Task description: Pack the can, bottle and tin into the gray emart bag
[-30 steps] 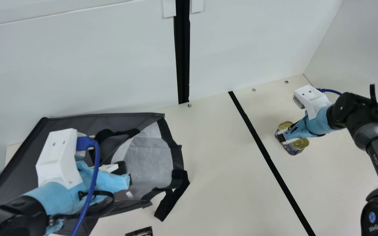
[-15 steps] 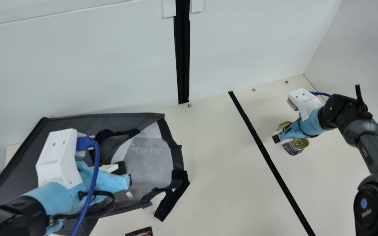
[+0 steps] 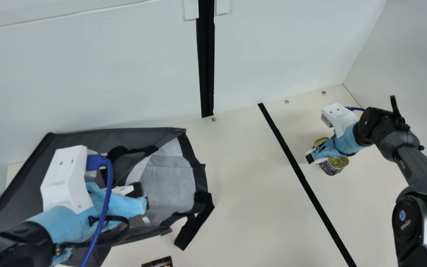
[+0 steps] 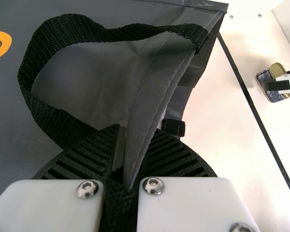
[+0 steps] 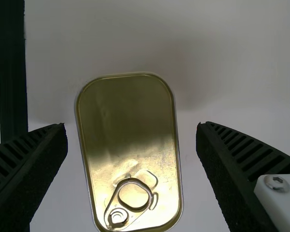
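1. Pinches bag [image 4: 152, 96] by the edge in left hand [image 4: 138, 129], likely to steady the mouth for packing.
2. Holds right hand [image 5: 131, 126] wide astride tin [image 5: 128, 150] on worktop [image 3: 235, 185], likely to clasp the long sides.

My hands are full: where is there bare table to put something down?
The table is bare between the gray bag and the black line, and between that line and the right arm. Crowded: the tin, straddled by the right gripper, and the bag's edge, pinched by the left gripper.
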### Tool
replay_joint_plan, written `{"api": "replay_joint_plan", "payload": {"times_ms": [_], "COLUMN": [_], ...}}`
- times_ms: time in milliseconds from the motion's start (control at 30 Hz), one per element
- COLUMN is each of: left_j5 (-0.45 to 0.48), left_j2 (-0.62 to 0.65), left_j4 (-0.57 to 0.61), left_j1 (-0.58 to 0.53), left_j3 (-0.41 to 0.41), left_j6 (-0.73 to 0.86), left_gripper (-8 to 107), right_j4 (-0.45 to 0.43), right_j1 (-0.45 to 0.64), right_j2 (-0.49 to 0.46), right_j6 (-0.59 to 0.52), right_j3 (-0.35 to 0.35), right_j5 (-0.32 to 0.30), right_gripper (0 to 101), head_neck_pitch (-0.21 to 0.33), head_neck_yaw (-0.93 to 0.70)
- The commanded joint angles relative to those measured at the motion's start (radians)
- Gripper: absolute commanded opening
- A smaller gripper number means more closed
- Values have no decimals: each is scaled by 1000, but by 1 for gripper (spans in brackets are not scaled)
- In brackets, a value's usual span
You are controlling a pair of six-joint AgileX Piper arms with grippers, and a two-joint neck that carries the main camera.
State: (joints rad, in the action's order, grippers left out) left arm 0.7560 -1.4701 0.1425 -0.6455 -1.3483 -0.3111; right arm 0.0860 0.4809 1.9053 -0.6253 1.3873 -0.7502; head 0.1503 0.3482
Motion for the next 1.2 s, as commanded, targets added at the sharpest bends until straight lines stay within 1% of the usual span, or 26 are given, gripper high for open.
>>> {"api": "replay_joint_plan", "payload": {"times_ms": [0,67,500,533,867,1167], "left_j5": [0,0,0,0,0,0], "left_j2": [0,0,0,0,0,0], "left_j4": [0,0,0,0,0,0], "left_j1": [0,0,0,0,0,0], "left_j3": [0,0,0,0,0,0], "left_j6": [0,0,0,0,0,0], "left_gripper": [10,10,10,10,10,10], "right_j4": [-2,-5,-1,0,19,30], "right_j1": [-1,-2,1,1,-2,-18], "right_j2": [6,12,25,23,-11,-69], "right_j6": [6,12,39,39,24,15], "right_j3": [2,4,7,8,9,-13], "right_j5": [-2,-3,-19,-21,-28,-30], "right_gripper": [91,91,4,0,0,0], "head_neck_pitch": [24,24,24,24,24,24], "head_neck_yaw": [1,1,1,1,1,1]}}
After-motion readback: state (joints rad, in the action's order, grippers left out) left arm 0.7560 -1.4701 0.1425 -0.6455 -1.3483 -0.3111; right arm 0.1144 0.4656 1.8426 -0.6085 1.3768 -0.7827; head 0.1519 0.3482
